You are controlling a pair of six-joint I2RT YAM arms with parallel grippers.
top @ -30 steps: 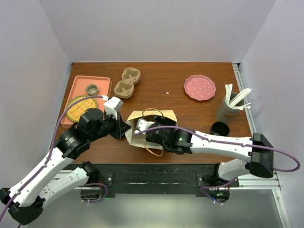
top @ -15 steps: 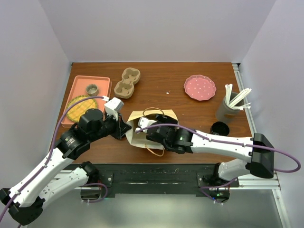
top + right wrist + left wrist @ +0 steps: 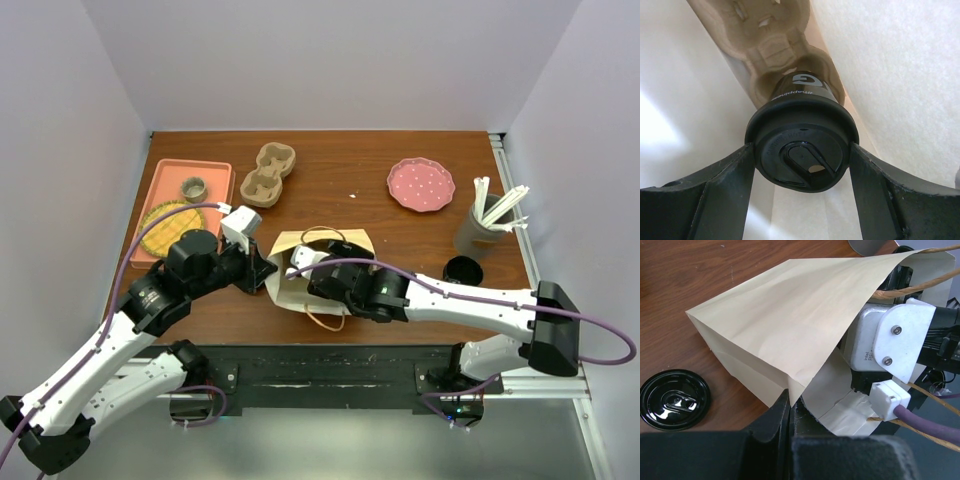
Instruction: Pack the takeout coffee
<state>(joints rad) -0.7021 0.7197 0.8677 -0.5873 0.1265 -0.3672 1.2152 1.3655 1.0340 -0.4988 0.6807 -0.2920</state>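
**Packing scene, three views.** The paper bag (image 3: 300, 262) stands upright near the front middle of the table (image 3: 350, 215), its mouth turned upward. The left pincer (image 3: 790, 407) is closed on the edge of the bag's mouth, holding its left side. The right arm reaches into the opening.

Inside the bag, the right pincer (image 3: 802, 150) clasps the takeout coffee (image 3: 800, 135). One finger (image 3: 725, 185) presses each side of the cup's black lid. The cup's base sits in a pocket of a pulp carrier (image 3: 765, 45) that lies deeper in the bag.

In the left wrist view, a black-lidded cup (image 3: 674, 399) stands on the table just beside the bag. In the overhead view, another black cup (image 3: 462, 270) stands near the right edge, in front of a grey holder (image 3: 478, 230) filled with white sticks. These are not the same cup.

Further back are a pink plate (image 3: 421, 184), a second pulp carrier (image 3: 268, 174) and an orange tray (image 3: 215, 175).
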